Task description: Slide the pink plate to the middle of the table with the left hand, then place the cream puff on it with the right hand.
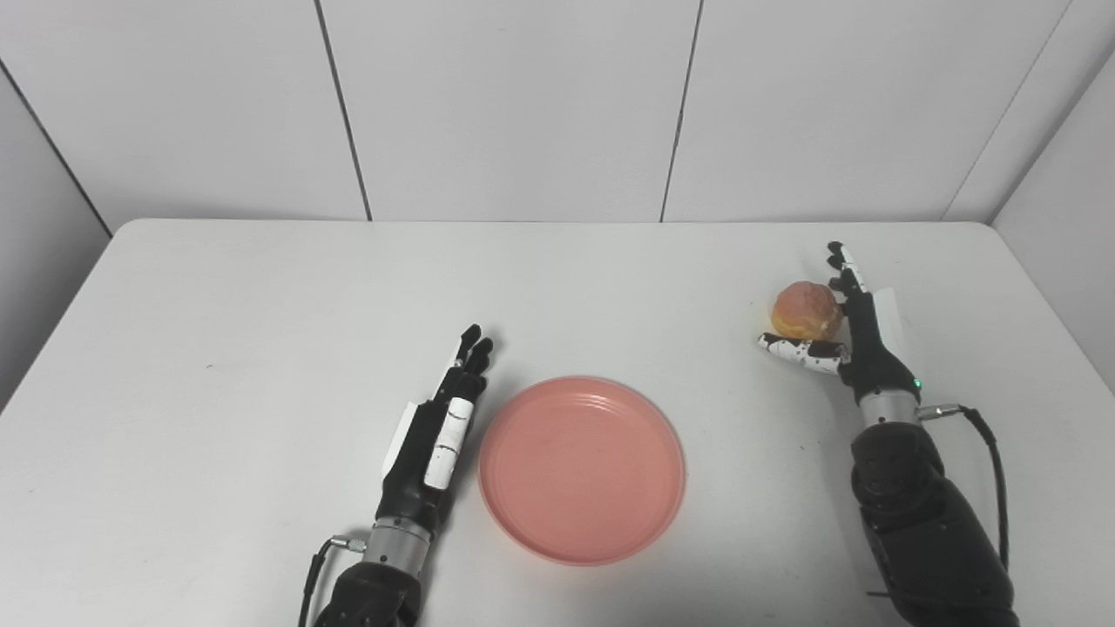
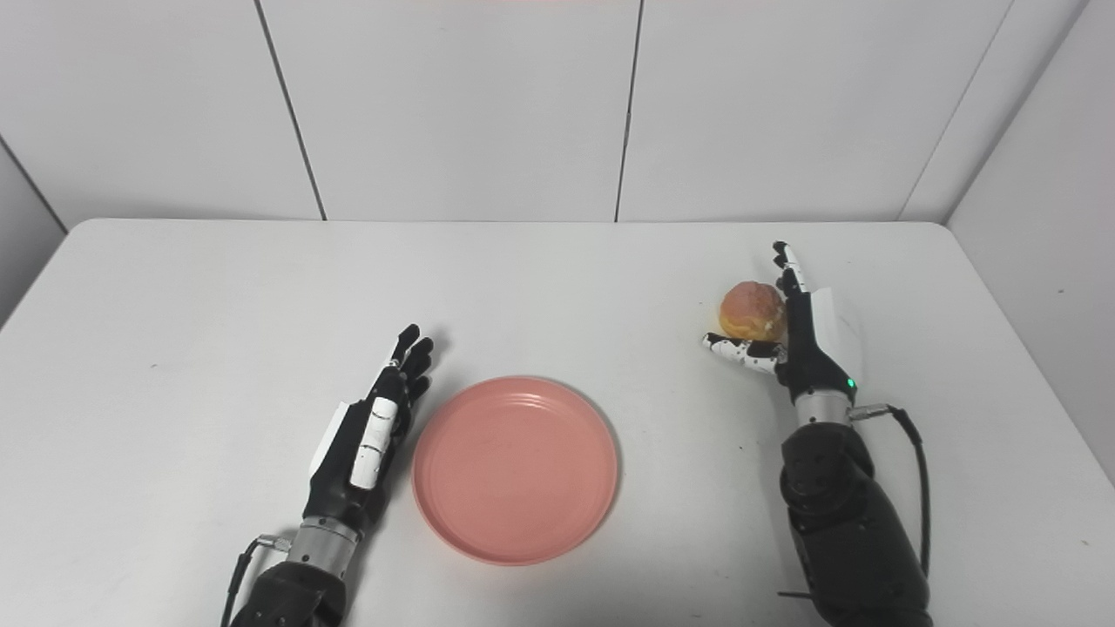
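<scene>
the pink plate (image 1: 581, 468) is sitting toward the table's (image 1: 261, 305) near edge, mid-width — the left hand (image 1: 435, 440) is lying beside it, fingers straight, holding nothing. the right hand (image 1: 849, 335) is cupping, fingers apart, against the cream puff (image 1: 804, 310) near the right edge.

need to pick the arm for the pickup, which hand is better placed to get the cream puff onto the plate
Right. The right hand is already beside the cream puff, fingers open around it. The left hand lies flat at the pink plate's left side.

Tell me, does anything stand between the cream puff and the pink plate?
Nothing visible does. Only bare table lies between the cream puff, cupped by the open right hand, and the pink plate.
</scene>
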